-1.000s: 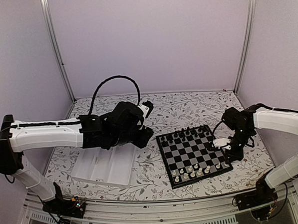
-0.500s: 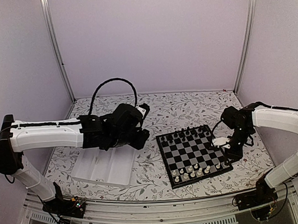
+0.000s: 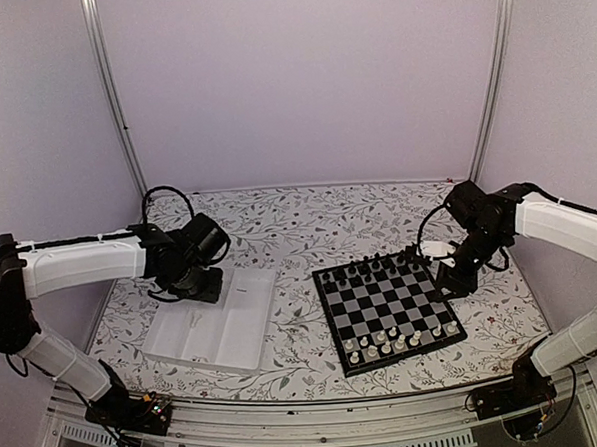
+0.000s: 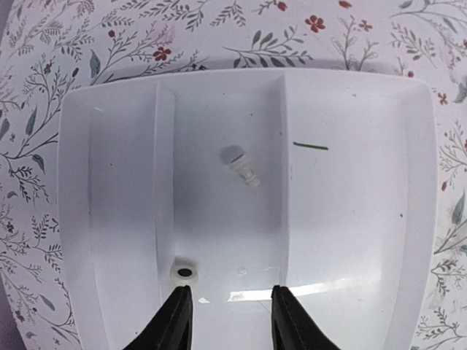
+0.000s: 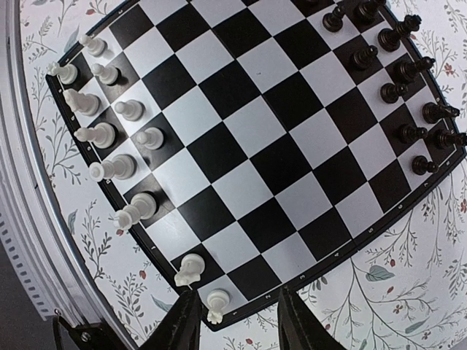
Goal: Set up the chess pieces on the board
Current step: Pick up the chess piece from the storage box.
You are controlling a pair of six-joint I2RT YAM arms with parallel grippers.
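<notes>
Left tool [image 4: 230,299] back over tray [image 4: 357,219], jaws apart, empty; one white piece [image 4: 244,166] lies below. Right tool [image 5: 239,297] lifted off board [image 5: 248,168], apart. Next fetch likely.

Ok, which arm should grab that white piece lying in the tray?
Left. The left tool, open, hangs right over the tray, the white piece lying in its middle compartment just ahead. The right tool, also open, is over the board, far from the tray.

Open board [image 5: 252,130] middle; chess pieces [image 5: 102,135] at both ends
</notes>
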